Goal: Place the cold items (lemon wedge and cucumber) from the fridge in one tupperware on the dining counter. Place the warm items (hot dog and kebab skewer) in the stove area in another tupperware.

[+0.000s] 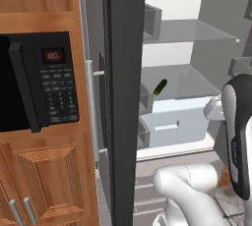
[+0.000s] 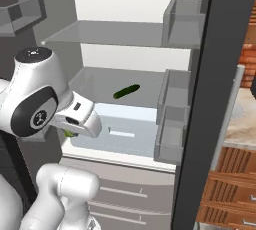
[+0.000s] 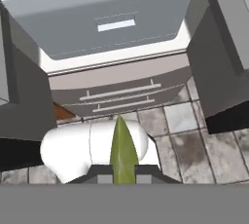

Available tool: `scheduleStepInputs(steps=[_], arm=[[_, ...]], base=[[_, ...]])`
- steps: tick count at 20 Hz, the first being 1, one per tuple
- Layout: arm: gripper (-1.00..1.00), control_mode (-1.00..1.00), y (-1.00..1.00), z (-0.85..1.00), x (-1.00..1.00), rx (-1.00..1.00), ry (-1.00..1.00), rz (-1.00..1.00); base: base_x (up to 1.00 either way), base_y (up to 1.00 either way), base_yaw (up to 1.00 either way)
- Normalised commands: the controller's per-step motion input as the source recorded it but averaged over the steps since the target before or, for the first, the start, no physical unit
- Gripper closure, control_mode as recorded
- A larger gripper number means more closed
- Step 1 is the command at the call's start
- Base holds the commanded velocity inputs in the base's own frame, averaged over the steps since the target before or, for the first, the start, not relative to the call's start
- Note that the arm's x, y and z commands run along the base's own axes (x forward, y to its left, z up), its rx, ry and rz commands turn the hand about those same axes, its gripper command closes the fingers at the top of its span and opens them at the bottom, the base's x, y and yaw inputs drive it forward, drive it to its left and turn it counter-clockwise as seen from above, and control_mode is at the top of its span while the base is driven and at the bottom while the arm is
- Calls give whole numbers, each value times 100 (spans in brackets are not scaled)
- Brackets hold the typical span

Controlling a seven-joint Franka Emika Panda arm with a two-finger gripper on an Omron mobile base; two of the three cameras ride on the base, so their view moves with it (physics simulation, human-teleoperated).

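The fridge (image 2: 125, 34) stands open in front of me, white inside with glass shelves. A dark green cucumber (image 1: 160, 87) (image 2: 126, 91) lies on the middle shelf above a grey drawer (image 3: 112, 23). My gripper (image 3: 124, 172) is shut on the yellow-green lemon wedge (image 3: 122, 145), whose pointed end sticks out between the fingertips. In the right base view the gripper (image 2: 70, 133) hangs low at the fridge's left front, just outside the drawer, with a bit of the lemon wedge (image 2: 68, 134) showing under it. The hand camera looks down at the lower freezer drawers and the floor.
The dark edge of an open fridge door (image 1: 125, 97) stands left of the arm, and another door (image 2: 200, 124) with grey bins (image 2: 175, 119) on the right. A black microwave (image 1: 29, 82) sits in wooden cabinets (image 1: 49, 181). A beige countertop (image 2: 245, 119) over wooden drawers lies far right.
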Motion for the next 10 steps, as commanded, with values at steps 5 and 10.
scheduleStepInputs(steps=[5, 10], arm=[[100, 100, 0, 0, 0, 0, 0, 0], [100, 100, 0, 0, 0, 0, 0, 0]], base=[[-95, 7, -5], [-59, 42, -19]])
